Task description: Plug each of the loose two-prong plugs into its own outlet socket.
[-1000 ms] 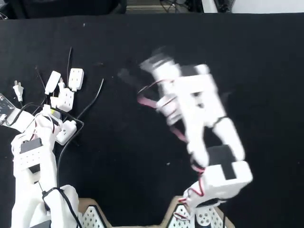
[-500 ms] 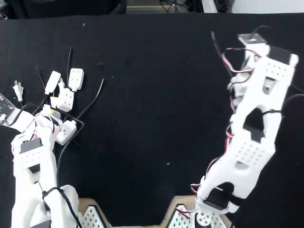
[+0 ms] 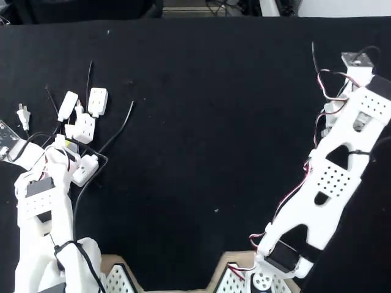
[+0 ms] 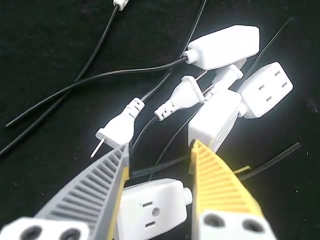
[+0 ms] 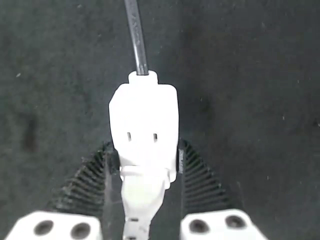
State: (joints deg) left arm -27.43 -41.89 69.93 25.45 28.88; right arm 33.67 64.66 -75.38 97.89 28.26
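Note:
My right gripper (image 5: 144,150) is shut on a white outlet socket (image 5: 142,115) with two slots showing. A white plug (image 5: 141,192) sits against the socket's near end, and its black cable (image 5: 135,35) runs away from me. In the high view the right arm (image 3: 342,146) stretches to the table's far right. My left gripper (image 4: 159,150) stands open just above another white socket (image 4: 150,207). Beyond it lie two loose two-prong plugs (image 4: 117,132) (image 4: 177,97) and more white sockets (image 4: 225,47) (image 4: 265,90). A further loose plug (image 3: 23,115) lies at the far left.
The sockets (image 3: 98,101) (image 3: 84,128) and tangled black cables (image 3: 116,131) crowd the left side beside the left arm (image 3: 43,207). The black table (image 3: 208,122) spans the middle. The arm bases stand at the front edge.
The right arm has swung from the middle of the table out to the far right side. The left arm has stayed where it was.

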